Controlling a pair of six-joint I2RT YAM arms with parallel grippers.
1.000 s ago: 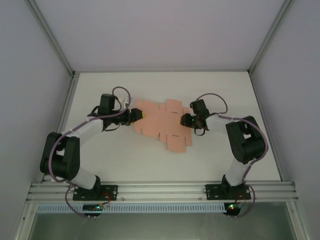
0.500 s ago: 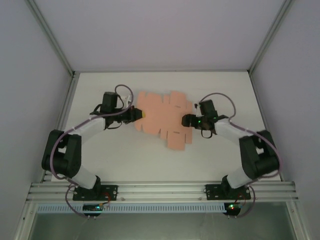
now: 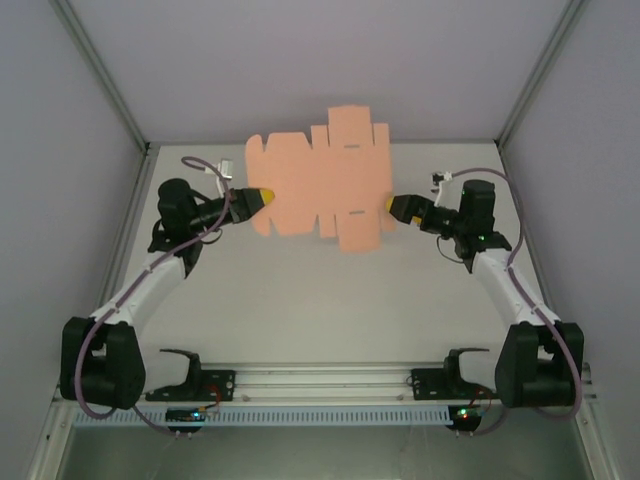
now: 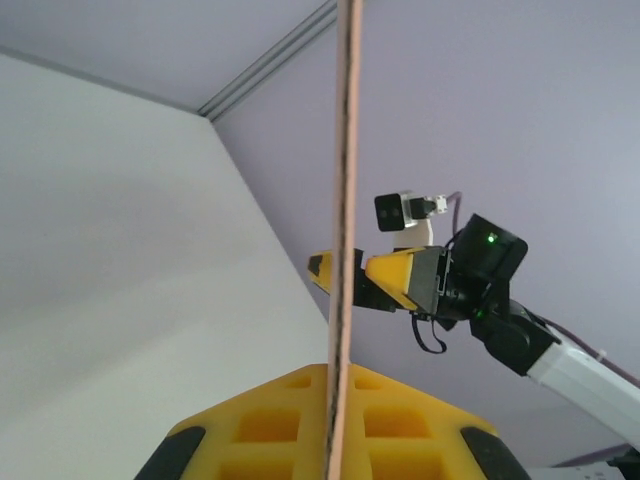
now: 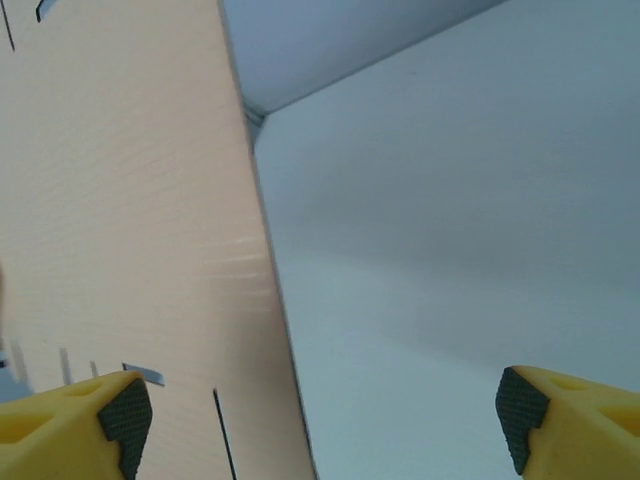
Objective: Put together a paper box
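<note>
Salmon-pink card forms the paper box (image 3: 320,180), which is at present a flat die-cut sheet with flaps around its outline and short slots cut into its face. The sheet is unfolded and held up in the air above the white table (image 3: 330,300), toward the far side of the enclosure; no part of it rests on the surface. In the overhead view its broad face is turned toward the camera.

1. Left arm. The left gripper (image 3: 262,198) is clamped onto the left edge of the paper box. In the left wrist view the sheet (image 4: 345,200) appears edge-on as a thin vertical line rising from between the yellow fingers (image 4: 250,425), which are pressed against it from both sides.

2. Right arm. The right gripper (image 3: 397,206) stands just beside the right edge of the sheet with its jaws spread wide. In the right wrist view the two yellow fingers (image 5: 80,425) sit at the lower corners, far apart, and the sheet (image 5: 130,200) fills the left side, its free edge running down between them. Whether either finger touches the card cannot be told.

3. From the left wrist camera the right gripper (image 4: 365,278) is visible beyond the sheet, its tips pointing toward the card.
</note>
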